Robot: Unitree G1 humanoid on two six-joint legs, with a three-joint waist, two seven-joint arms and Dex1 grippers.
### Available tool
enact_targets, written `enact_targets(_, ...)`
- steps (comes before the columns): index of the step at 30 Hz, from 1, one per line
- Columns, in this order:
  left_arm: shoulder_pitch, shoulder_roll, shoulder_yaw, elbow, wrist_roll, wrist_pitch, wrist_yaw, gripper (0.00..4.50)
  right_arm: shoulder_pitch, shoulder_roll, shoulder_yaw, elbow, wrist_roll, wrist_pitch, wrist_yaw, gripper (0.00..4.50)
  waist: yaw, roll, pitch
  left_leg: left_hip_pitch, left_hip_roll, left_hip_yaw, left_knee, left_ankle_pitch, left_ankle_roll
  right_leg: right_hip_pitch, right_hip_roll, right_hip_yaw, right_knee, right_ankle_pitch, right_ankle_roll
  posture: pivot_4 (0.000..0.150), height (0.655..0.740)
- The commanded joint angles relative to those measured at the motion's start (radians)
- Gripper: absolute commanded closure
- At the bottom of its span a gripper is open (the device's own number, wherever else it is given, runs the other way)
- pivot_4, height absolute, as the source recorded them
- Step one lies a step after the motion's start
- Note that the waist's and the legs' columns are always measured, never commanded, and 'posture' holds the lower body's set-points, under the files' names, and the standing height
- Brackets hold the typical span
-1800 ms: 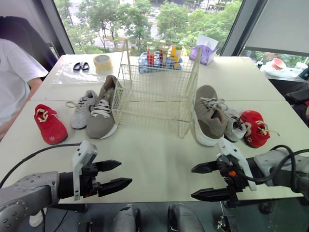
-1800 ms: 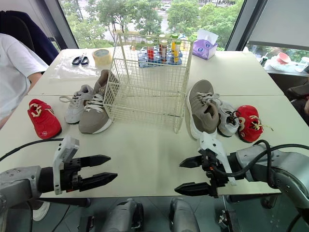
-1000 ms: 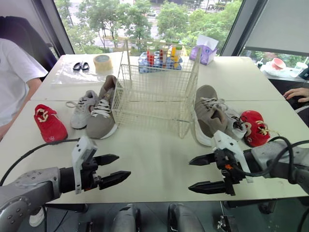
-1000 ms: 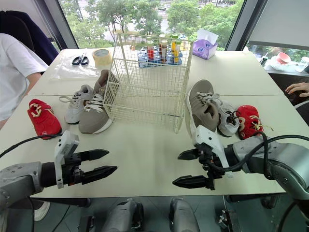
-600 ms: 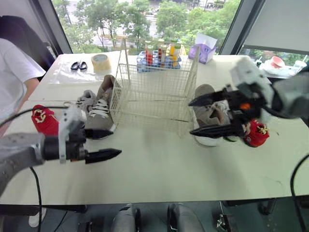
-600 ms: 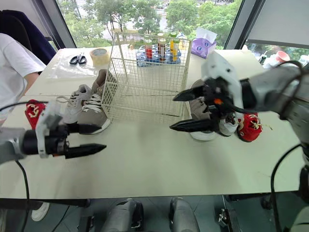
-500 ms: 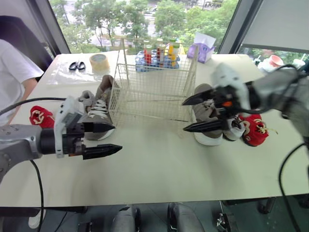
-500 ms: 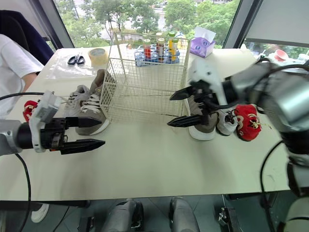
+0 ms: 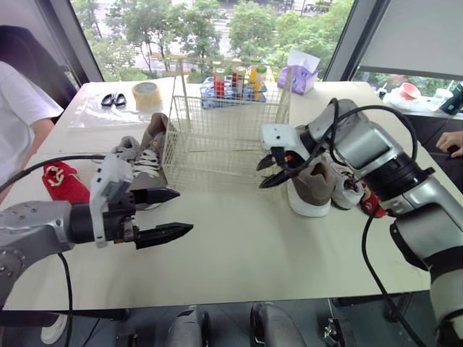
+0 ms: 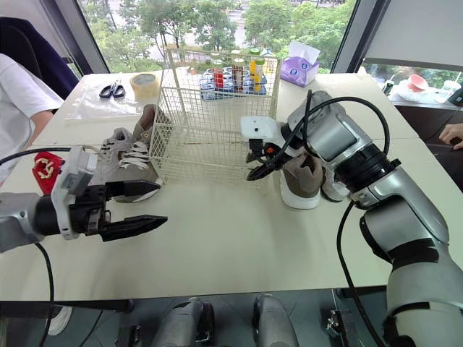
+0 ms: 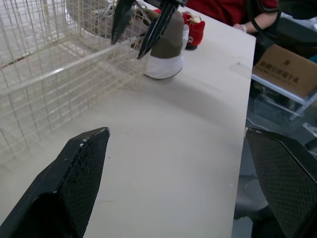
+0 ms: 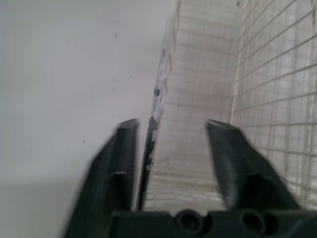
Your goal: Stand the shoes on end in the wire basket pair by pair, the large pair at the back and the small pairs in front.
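right claw: the right claw is hanging at the basket's near right corner with its two black fingers parted a moderate way, gripping nothing. in its wrist view a wire edge is standing between them, and i cannot tell whether it is touching a finger.
left claw: the left claw is hovering well above the table, fingers spread wide and empty.
basket: the wire basket is standing upright mid-table with nothing in it.
shoes, robot's right: the right large shoe is lying flat just beside the basket, with the right pale shoe next to it and the right red shoe peeping from behind the arm.
shoes, robot's left: the left large shoe is lying against the basket's other side, the left grey shoe beside it, and the left red shoe well apart.
farther off: scissors and a tape roll are lying beyond, and a person's white sleeve is showing at the table's side.
progress: nothing is done yet, by my reckoning — all six shoes are waiting on the table, each pair split across the basket, and the large pair is wanted first, at the back.
arm pose: the right arm is crooking at the elbow, its forearm crossing above the right large shoe and its fingers pointing toward the robot's left. the left arm is reaching toward the robot's right, claw level, near the left large shoe but apart from it.
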Motion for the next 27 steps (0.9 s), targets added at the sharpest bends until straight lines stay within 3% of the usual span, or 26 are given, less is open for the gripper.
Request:
enact_targets(1, -0.006, -0.01, 0.003, -0.031, 0.009, -0.032, 0.022, 0.0, -0.011, 0.011, -0.012, 0.024, -0.063, -0.027, 0.004, 4.43, 0.0, 0.0, 0.0, 0.0, 0.0, 0.0, 0.0, 0.0, -0.001, 0.0, 0.0, 0.0, 0.0, 0.0, 0.0, 0.15, 0.74)
enact_targets(3, -0.012, -0.014, -0.003, -0.03, 0.012, -0.036, 0.029, 0.0, -0.012, 0.019, -0.019, 0.042, -0.093, -0.048, -0.004, 4.47, 0.0, 0.0, 0.0, 0.001, 0.0, 0.0, 0.0, 0.001, -0.001, 0.0, 0.0, 0.0, 0.002, 0.0, 0.0, 0.15, 0.74)
enact_targets(7, -0.028, -0.022, -0.03, -0.009, 0.044, -0.051, 0.029, 0.0, -0.034, 0.03, -0.046, 0.126, -0.188, -0.268, -0.102, 4.47, -0.002, 0.0, 0.0, 0.001, 0.0, 0.0, 0.0, 0.001, -0.002, -0.001, 0.001, 0.0, 0.004, 0.0, 0.0, 0.15, 0.74)
enact_targets(10, -0.033, -0.024, -0.042, -0.004, 0.055, -0.057, 0.026, 0.0, -0.021, -0.002, -0.082, 0.066, -0.172, -0.288, -0.044, 4.47, -0.002, 0.001, 0.0, 0.002, 0.0, 0.0, 0.0, 0.001, -0.002, -0.002, 0.001, 0.0, 0.005, 0.0, -0.001, 0.15, 0.74)
enact_targets(13, -0.035, -0.024, -0.047, 0.0, 0.06, -0.058, 0.019, 0.0, 0.005, -0.032, -0.113, -0.025, -0.15, -0.236, 0.002, 4.47, 0.003, 0.001, 0.001, 0.0, 0.0, -0.001, 0.0, 0.001, -0.003, -0.003, 0.0, 0.0, 0.007, 0.0, 0.001, 0.15, 0.74)
enact_targets(17, -0.055, -0.02, -0.056, 0.01, 0.054, -0.052, 0.01, 0.0, 0.087, -0.067, -0.168, -0.295, -0.032, 0.102, 0.087, 4.47, 0.003, 0.001, 0.001, -0.001, 0.0, -0.001, 0.0, 0.001, -0.003, -0.004, 0.0, 0.0, 0.007, 0.0, 0.001, 0.15, 0.74)
enact_targets(20, -0.073, -0.019, -0.065, 0.022, 0.054, -0.049, 0.0, 0.0, 0.139, -0.094, -0.17, -0.429, -0.026, 0.202, 0.076, 4.47, 0.002, 0.001, 0.001, -0.001, 0.0, -0.001, 0.0, 0.001, -0.002, -0.004, 0.0, 0.0, 0.007, 0.0, 0.001, 0.15, 0.74)
enact_targets(27, -0.118, -0.02, -0.094, 0.045, 0.06, -0.045, -0.012, 0.0, 0.195, -0.099, -0.153, -0.499, -0.043, 0.237, 0.027, 4.47, 0.001, 0.001, 0.001, 0.0, 0.0, -0.002, 0.0, -0.001, 0.002, -0.004, 0.0, 0.0, 0.009, -0.001, -0.001, 0.15, 0.74)
